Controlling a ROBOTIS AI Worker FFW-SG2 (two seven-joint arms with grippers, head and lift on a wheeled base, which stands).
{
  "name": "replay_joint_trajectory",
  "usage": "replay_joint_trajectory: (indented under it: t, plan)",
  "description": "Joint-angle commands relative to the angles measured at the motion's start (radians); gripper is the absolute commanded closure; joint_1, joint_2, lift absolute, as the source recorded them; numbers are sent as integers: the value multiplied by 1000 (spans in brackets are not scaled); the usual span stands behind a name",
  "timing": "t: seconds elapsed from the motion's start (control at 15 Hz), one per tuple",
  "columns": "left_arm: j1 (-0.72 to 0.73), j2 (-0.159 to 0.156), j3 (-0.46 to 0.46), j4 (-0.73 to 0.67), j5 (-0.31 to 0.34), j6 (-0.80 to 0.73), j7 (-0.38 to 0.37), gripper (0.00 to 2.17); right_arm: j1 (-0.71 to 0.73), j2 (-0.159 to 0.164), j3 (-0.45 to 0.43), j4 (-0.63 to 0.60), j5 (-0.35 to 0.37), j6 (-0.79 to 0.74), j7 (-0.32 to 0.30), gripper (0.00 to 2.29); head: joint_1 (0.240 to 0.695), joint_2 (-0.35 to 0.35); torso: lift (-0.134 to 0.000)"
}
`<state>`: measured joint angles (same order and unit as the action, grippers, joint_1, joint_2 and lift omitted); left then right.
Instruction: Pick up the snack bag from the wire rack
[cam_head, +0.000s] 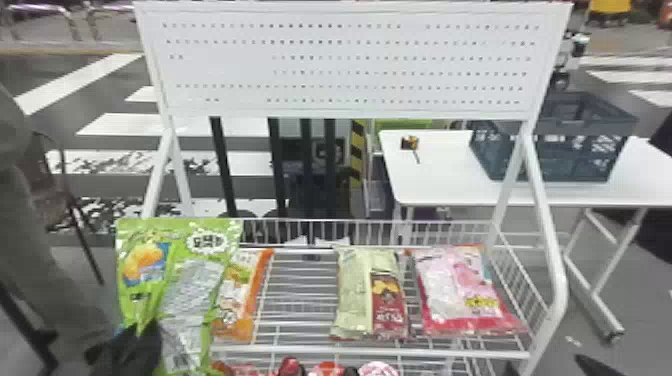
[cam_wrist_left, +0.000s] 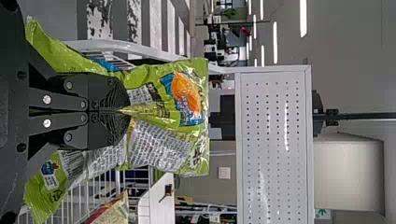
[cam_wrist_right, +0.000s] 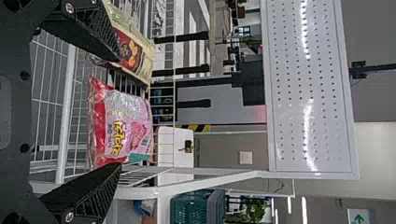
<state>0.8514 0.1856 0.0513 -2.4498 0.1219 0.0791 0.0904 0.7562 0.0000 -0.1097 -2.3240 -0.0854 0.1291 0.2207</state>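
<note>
Wire rack (cam_head: 370, 352), white, one, with a perforated panel (cam_head: 350, 70) above its shelf. Source of the pick.

Desk (cam_head: 440, 175), white, one, beyond the rack at the robot's right, bearing a dark crate (cam_head: 555, 167). No part in the task as worded.

Snack bag (cam_head: 172, 280), green, one, large, upright at the rack's left end, in front of the shelf and overlapping its front rail. The task's thing, by judgement. Grasp: done. Lift: apparently done or nearly so, the bag looking raised; whether its lower end is wholly free of the rack cannot be told.

Pink bag (cam_head: 460, 290), one, lying on the shelf at the right; unpicked. Pale green bag (cam_head: 352, 290), one, lying beside it; unpicked. Orange-and-white bag (cam_head: 240, 295), one, on the shelf, partly hidden by the green one; unpicked.

Left gripper (cam_wrist_left: 123, 111), one, closed on the green bag, its film pinched and creased between the fingertips. Right gripper (cam_wrist_right: 119, 112), one, fingers spread wide, empty, near the pink bag.

Outstanding, by judgement: little; at most, draw the held bag clear of rail and neighbours, keeping the pinch firm.
</note>
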Motion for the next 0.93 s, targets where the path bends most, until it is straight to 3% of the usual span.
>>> replay_joint_trajectory:
  t: [0.0,0.2,0.53,0.87]
  plan:
    - [0,-1,-5,0,-7,0,0,1882,-100,1,24,103,22,8,-4,97,499,0,0]
    - [0,-1,-10,3,-11,0,0,1882,-296,1,59,267,58,21,-32,97,499,0,0]
    - [-9,-1,-19,12,-18,3,0,1882,-610,1,47,578,99,79,-32,100,499,0,0]
    - [-28,5,-21,34,-15,6,0,1882,-768,1,28,739,164,189,-27,124,499,0,0]
